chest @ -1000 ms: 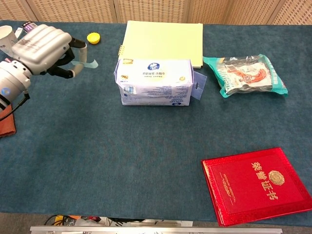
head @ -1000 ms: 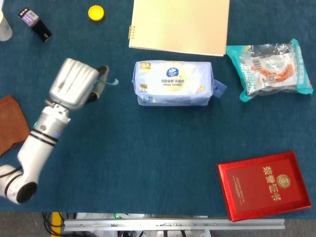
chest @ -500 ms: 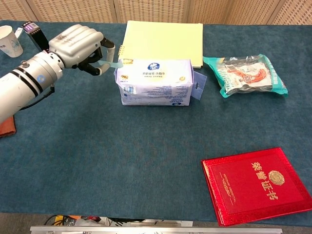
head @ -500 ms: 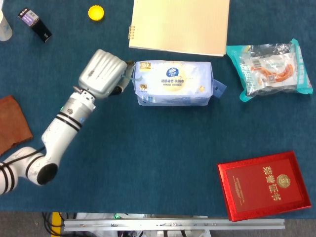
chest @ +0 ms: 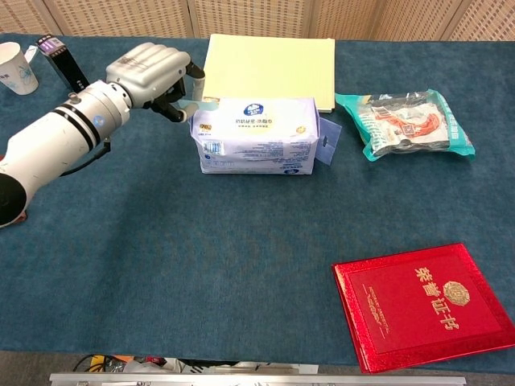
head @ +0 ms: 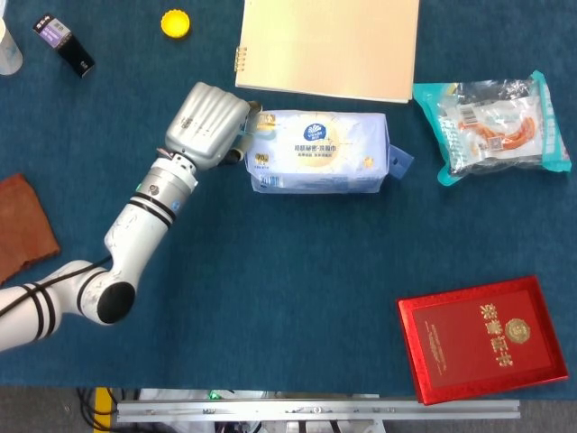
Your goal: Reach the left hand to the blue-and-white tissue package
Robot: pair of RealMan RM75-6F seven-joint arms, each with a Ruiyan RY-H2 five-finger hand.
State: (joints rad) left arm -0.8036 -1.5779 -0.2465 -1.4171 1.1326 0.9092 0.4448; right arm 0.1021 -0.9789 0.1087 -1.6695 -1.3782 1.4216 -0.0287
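Note:
The blue-and-white tissue package (head: pixel 317 152) (chest: pixel 257 135) lies flat at the middle back of the blue table. My left hand (head: pixel 209 126) (chest: pixel 153 74) is at the package's left end. Its fingers are bent downward and apart from the thumb, their tips touch or nearly touch that end, and a light-blue strip is held. The white forearm stretches back toward the lower left. My right hand shows in neither view.
A yellow spiral notebook (head: pixel 329 45) lies just behind the package, and a teal snack bag (head: pixel 491 124) lies to its right. A red booklet (head: pixel 482 338) sits front right. Far left are a yellow cap (head: pixel 176 23), a black box (head: pixel 63 43), a paper cup (chest: pixel 16 68) and a brown cloth (head: pixel 20 225).
My left hand has travelled rightward across the table, from well left of the package to its left end. The package has not moved.

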